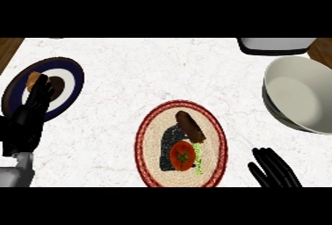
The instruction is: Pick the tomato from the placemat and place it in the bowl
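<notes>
Since the tomato (183, 156) sits on the near half of the round woven placemat (150, 132), toward the lower edge of the head view, we judge that the coming move turns on which robot hand lies closer to it. The right robot hand (276, 172) hovers low at the view's right, fingers straight and spread apart, holding nothing. The tomato lies to its left and only slightly farther from the robot, with bare desk (240, 167) between them. The left robot hand (29, 121) stands at the far left, fingers straight and up over the blue-and-white plate (71, 72), well apart from the placemat, so we count it as resting. The tomato is round, its green stem star facing up, so we see no long axis to line up with. A brown oblong piece (190, 126) lies just beside it on the far side, and a dark patch (168, 138) borders it on the left. The white bowl (298, 94) stands at the right, beyond the right robot hand, so we would reach and carry with that hand.
</notes>
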